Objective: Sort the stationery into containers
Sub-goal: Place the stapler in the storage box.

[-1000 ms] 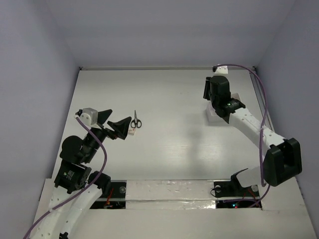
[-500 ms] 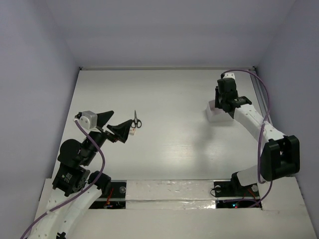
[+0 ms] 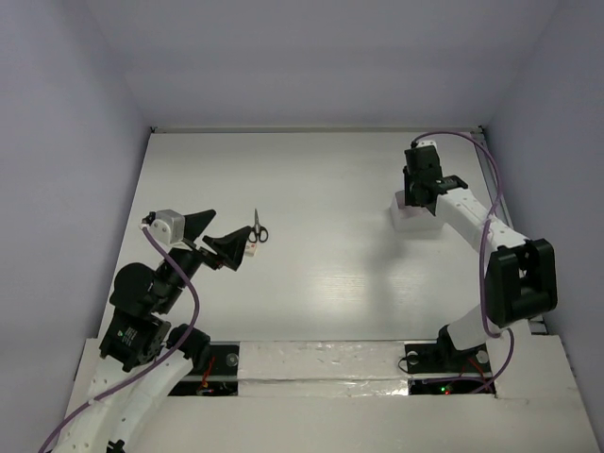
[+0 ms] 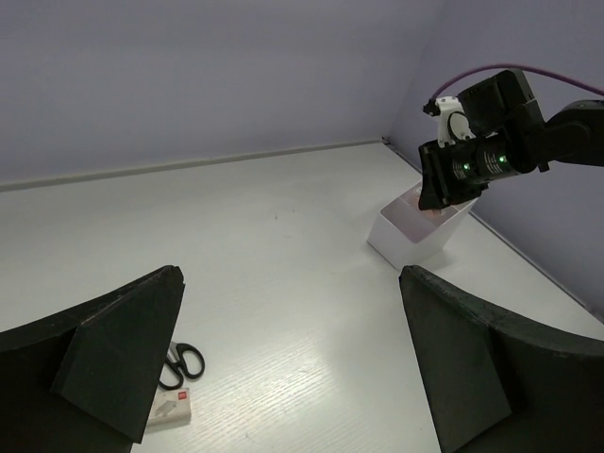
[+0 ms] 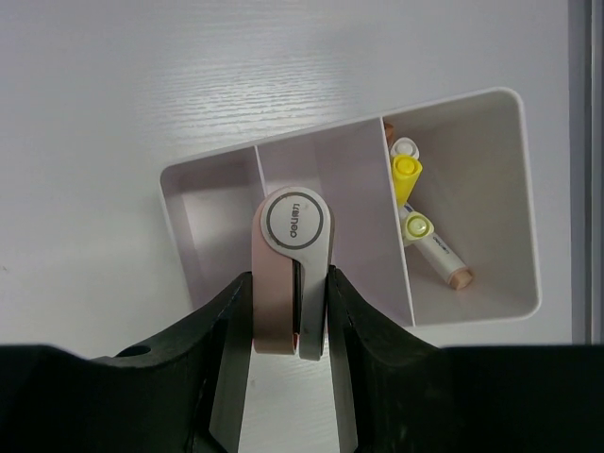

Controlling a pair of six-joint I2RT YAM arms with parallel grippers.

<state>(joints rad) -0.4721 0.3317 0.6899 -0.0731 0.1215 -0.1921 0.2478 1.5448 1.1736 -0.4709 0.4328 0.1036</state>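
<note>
At the far right of the matte white surface [image 3: 321, 283], the right gripper [image 5: 288, 288] hangs above a translucent whitish-pink plastic box [image 5: 212, 222] with three compartments. Its jaws are pinching a small pink and white stapler with a round white end. The stapler points down over the middle compartment, probably to clear the dividers; cannot tell whether it has entered. The right compartment holds glossy yellow-capped white pens [image 5: 408, 175].

Near side: the left gripper [image 4: 291, 311] has its jaws spread and empty, poised above the small black-handled scissors [image 4: 179, 363] and the pale rectangular block [image 4: 172, 408], both unsorted on the surface.
</note>
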